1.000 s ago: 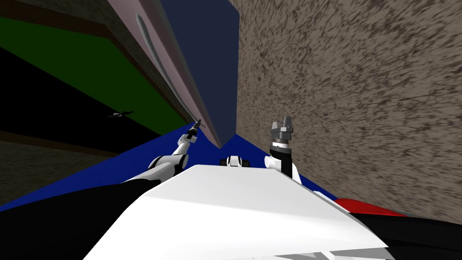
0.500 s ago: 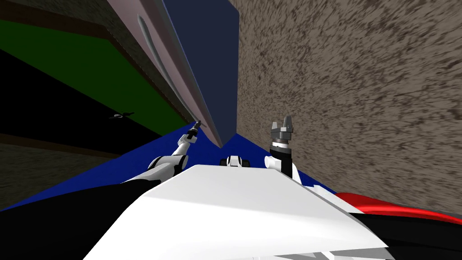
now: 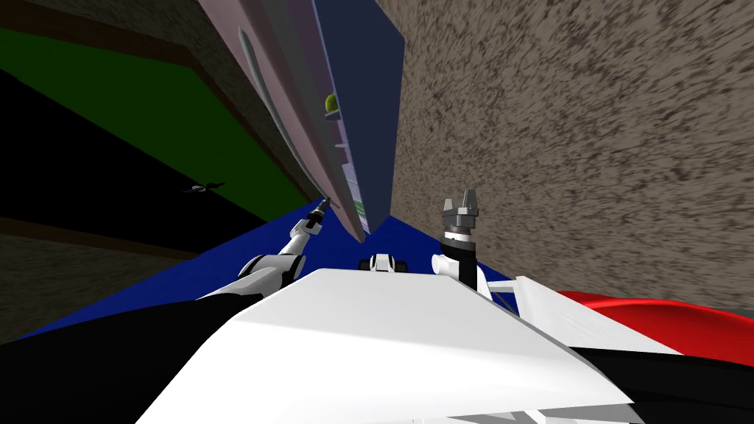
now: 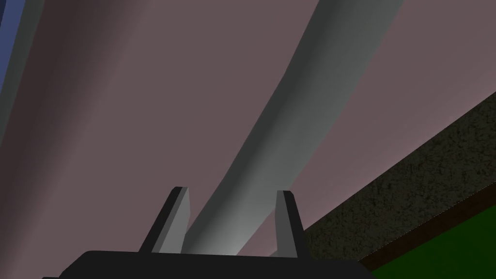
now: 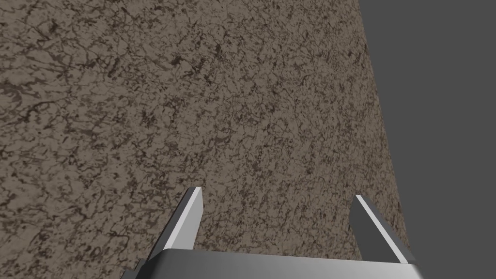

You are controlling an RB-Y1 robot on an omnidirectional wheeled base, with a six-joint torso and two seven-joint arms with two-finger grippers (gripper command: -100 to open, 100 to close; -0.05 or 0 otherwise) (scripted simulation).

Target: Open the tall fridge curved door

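Note:
The tall fridge's curved mauve door [image 3: 283, 110] carries a long grey handle [image 3: 259, 96] and stands slightly ajar from the dark blue fridge body [image 3: 368, 88]. The gap reveals inner shelves [image 3: 344, 151] and a small green thing [image 3: 331, 103]. My left gripper [image 3: 324, 202] is at the handle's lower end. In the left wrist view the handle [image 4: 290, 126] runs between the fingers of that gripper [image 4: 231, 213], which are open on either side of it. My right gripper [image 3: 461, 205] is raised to the right, open [image 5: 276, 213] and holding nothing.
A speckled brown wall [image 3: 589, 147] rises close on the right of the fridge. The floor [image 3: 221, 265] is blue. A red and white thing [image 3: 648, 324] lies low at the right. A green panel [image 3: 147, 118] and a black area lie to the left.
My left gripper is open around the handle. The door has swung out a little from the fridge body, uncovering shelves and a green thing inside. The right arm has stayed still.

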